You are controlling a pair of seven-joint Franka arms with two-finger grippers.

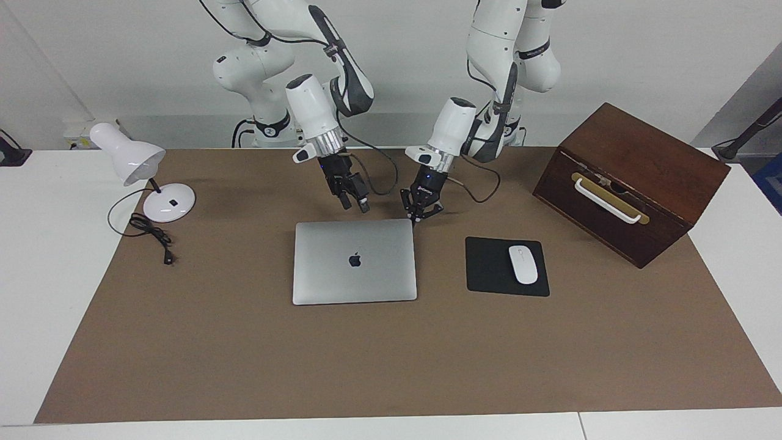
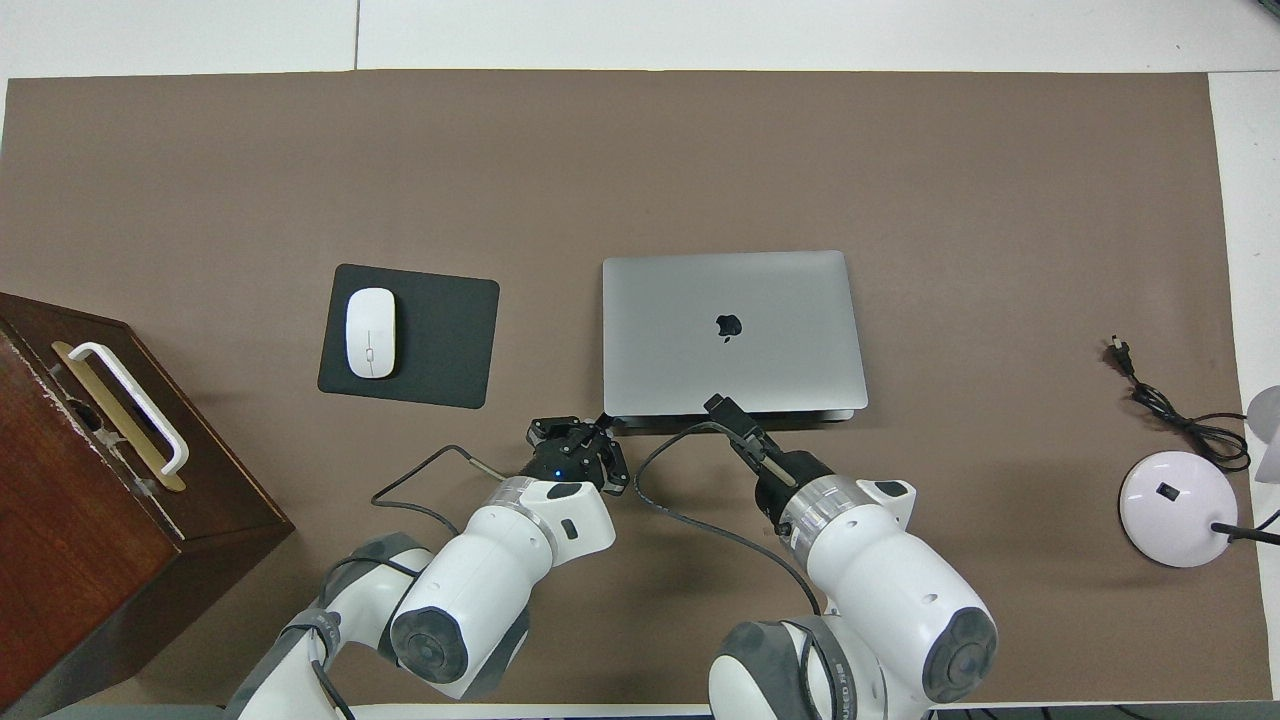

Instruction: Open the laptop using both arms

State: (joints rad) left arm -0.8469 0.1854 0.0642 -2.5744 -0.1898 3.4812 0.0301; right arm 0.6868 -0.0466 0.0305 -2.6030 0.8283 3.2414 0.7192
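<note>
A table [image 1: 36,275] is shown covered by a large brown mat [image 1: 391,354], on which every object is laid out. The largest object, a dark wooden box [image 1: 635,177] with a white handle, is set at the left arm's end of the table. The laptop [image 1: 354,261] lies closed and flat near the middle of the mat, its dark logo uppermost. Beside it, toward the left arm's end, a black mouse pad [image 1: 492,269] is placed, and a white mouse [image 1: 523,264] rests on it. A white desk lamp [image 1: 137,165] stands at the right arm's end, with its black cord [image 1: 153,235] coiled on the mat next to the round base. Both arms are bent down toward the laptop's edge nearest the robots. The left gripper [image 1: 420,212] is held low at the corner of that edge on the mouse pad's side, its fingers closed together; whether a fingertip touches the lid is perhaps too fine to be judged, since the overhead view places the tips right at the corner while the facing view leaves contact unclear. The right gripper [image 1: 356,201] is held above the same edge, closer to its middle, raised clear of the lid in the facing view, with its fingers wide open and nothing seen between them.
</note>
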